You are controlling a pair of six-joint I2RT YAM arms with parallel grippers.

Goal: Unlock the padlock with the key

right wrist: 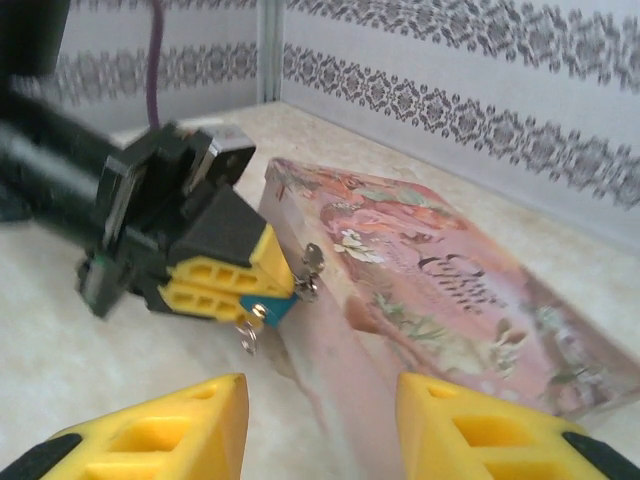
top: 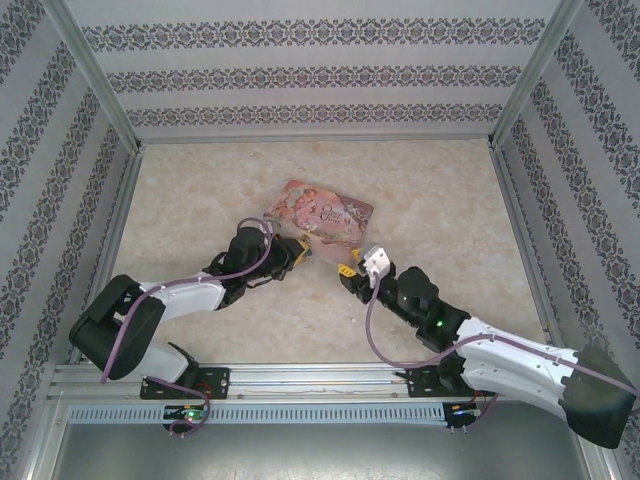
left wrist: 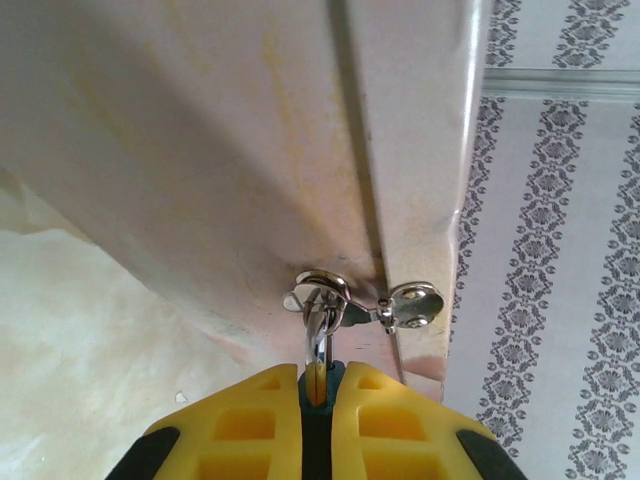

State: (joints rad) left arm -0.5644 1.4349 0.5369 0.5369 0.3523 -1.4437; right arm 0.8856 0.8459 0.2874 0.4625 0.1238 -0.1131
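Here, the tiny teal-blue metal-looped padlock (right wrist: 281, 309) is pinched by the left gripper (right wrist: 268, 298), ahead of the spread right gripper (right wrist: 320, 400); the thin greyish key (right wrist: 247, 335), seemingly dangling beneath, should be gripped squarely.

The top camera is looking down over the counter (top: 200, 200); both wrist cameras are viewing the pink tin (right wrist: 450, 290) closely, the right catching the left pincer (right wrist: 268, 298).
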